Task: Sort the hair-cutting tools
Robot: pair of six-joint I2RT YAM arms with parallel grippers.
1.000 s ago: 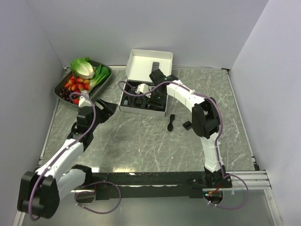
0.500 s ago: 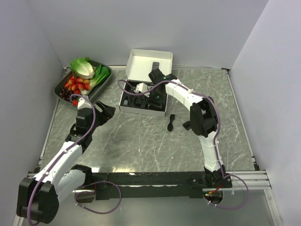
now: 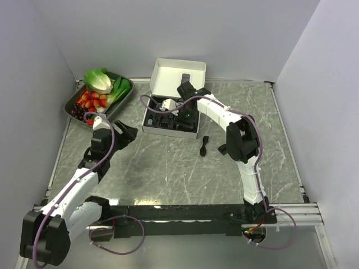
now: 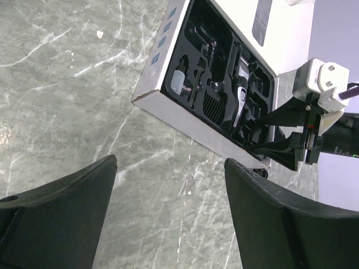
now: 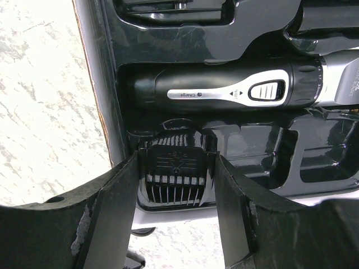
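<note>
1. My right claw [image 5: 176,159] is clamped on a comb guard [image 5: 176,178], with a finger against each side, low in the wrist view.
2. The guard sits over the black tray [image 5: 263,151], just below the clipper [image 5: 224,89], which lies in its slot.
3. My left claw [image 4: 168,210] gapes wide and empty over bare counter [image 4: 67,84].
4. In the top view the box [image 3: 168,78] is upper centre. A bundled cable and a small block lie loose, right of centre.

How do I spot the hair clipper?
Find the open white box at the table's far side. In its black tray lies the hair clipper: the longest piece, black with a silver switch, unlike the short comb guard beside it.
</note>
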